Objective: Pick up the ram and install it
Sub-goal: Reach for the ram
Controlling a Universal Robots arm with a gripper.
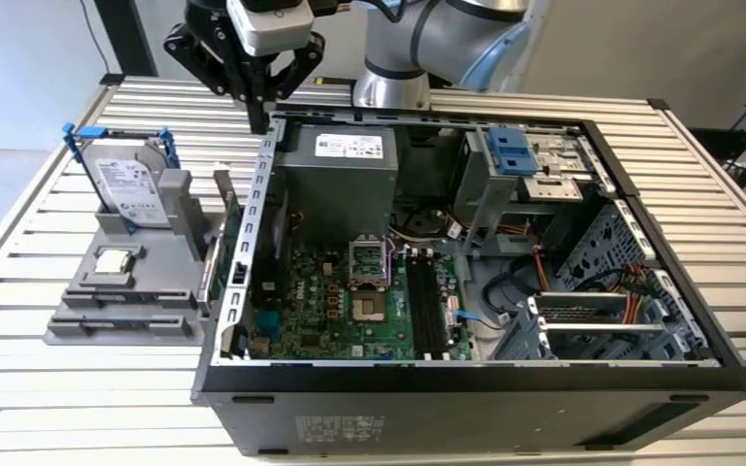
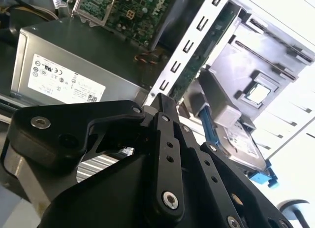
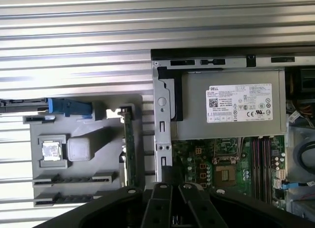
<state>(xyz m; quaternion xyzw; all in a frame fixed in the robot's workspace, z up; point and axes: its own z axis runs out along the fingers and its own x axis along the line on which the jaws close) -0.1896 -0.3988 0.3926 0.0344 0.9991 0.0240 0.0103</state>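
The ram (image 1: 222,206) is two low dark sticks in the front slots of the grey holder (image 1: 120,320), just outside the open computer case's wall on the exterior view's left. It also appears as two narrow dark strips in both wrist views (image 3: 129,144) (image 2: 206,46). My gripper (image 1: 259,115) hangs above the case's back corner on that side, behind the ram and apart from it. Its black fingers (image 2: 164,139) are shut together with nothing between them. The motherboard (image 1: 334,301) lies in the case, with dark memory slots (image 1: 425,306) (image 3: 258,159) beside the processor socket.
A silver hard drive in a blue frame (image 1: 133,180) stands upright in the holder, and a small processor chip (image 1: 114,260) lies in front of it. The grey power supply (image 1: 334,160) and drive cage (image 1: 516,160) fill the case's back. A slatted metal table (image 1: 75,388) surrounds everything.
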